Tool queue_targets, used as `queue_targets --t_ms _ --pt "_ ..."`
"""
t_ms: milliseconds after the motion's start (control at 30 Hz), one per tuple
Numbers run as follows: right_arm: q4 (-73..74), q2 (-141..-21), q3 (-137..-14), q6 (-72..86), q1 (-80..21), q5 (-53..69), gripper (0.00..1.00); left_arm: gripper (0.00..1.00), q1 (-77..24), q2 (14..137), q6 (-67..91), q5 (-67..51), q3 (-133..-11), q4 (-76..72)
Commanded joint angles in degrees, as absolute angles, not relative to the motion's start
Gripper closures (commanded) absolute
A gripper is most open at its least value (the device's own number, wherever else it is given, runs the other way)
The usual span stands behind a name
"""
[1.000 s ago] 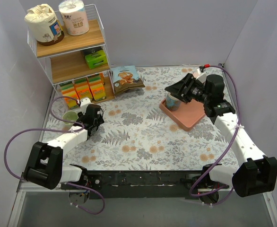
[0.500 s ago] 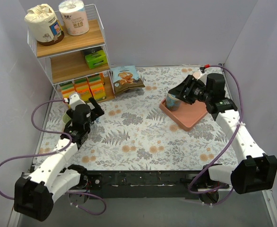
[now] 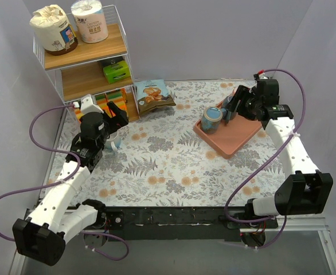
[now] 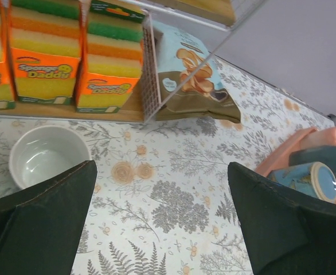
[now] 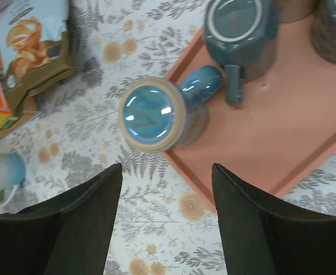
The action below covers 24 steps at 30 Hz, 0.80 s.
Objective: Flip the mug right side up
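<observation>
Bright, even overhead light; soft shadows; left wrist view sharp, right blurred, both w/ dark foregrounds.

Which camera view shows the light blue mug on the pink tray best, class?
The right wrist view: the light blue mug sits central and large, its tan-rimmed round face and handle plain, at a corner of the pink tray. The top external view shows it small; the left wrist view catches it at the right edge.
</observation>
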<state>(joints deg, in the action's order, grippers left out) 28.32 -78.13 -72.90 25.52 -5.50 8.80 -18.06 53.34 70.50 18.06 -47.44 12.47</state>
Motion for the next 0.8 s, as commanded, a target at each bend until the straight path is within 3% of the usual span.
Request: queue_targets --t_ms 0,400,767 --pt "29.19 -80.06 -74.71 21.8 -3.78 0.44 0.3 0.02 -18.02 55.81 69.08 8.28 -51.23 12.84" --pt "24.35 -94.73 -77.7 16.97 -3.69 -4.3 0.3 0.02 -18.02 58.71 72.78 -7.64 -52.2 9.14" --pt "11.88 -97.9 -73.92 13.89 -3.69 -3.26 0.35 0.02 -18.02 59.32 73.04 -9.49 -54.23 9.4"
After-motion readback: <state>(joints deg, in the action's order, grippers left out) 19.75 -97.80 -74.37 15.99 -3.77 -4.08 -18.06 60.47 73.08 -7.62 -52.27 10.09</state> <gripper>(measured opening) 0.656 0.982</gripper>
